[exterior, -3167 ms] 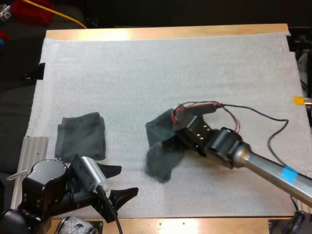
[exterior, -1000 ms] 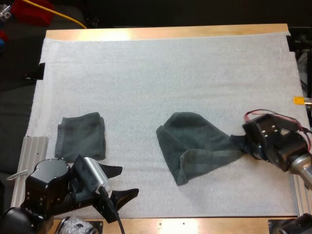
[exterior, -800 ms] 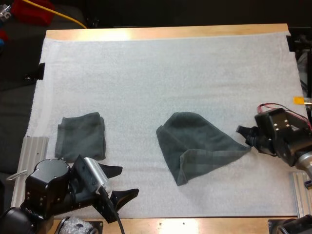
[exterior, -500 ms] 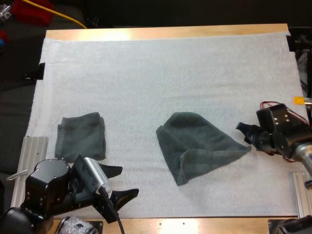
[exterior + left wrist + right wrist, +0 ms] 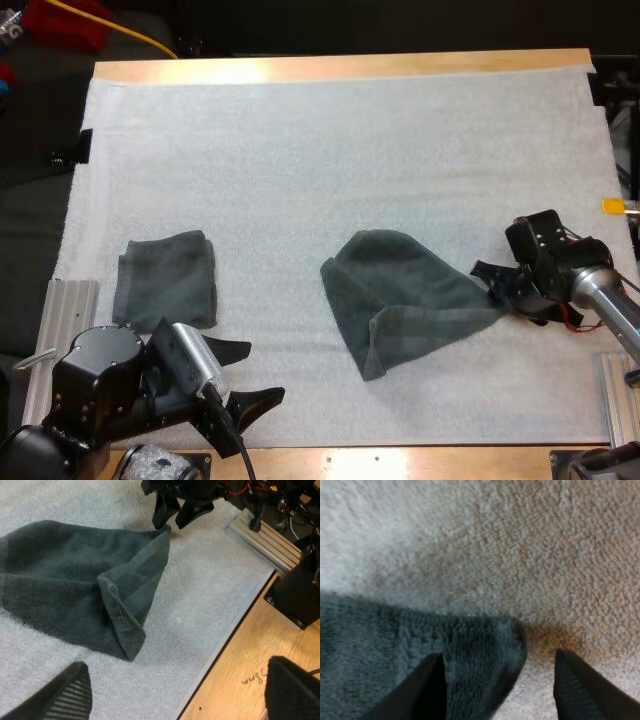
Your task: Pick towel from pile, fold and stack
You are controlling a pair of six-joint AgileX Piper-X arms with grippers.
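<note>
The right gripper [image 5: 490, 283] has let go of the spread towel [image 5: 400, 290] after drawing it out to the right and backing off, and it is now back at the towel's right corner, its fingers [image 5: 427, 685] apart with that corner lying between them, not yet pinched. I judge a fresh grasp for the fold comes next. The left gripper [image 5: 250, 372] waits at the counter's near left, fingers open and empty, close to the folded towel [image 5: 165, 278]
</note>
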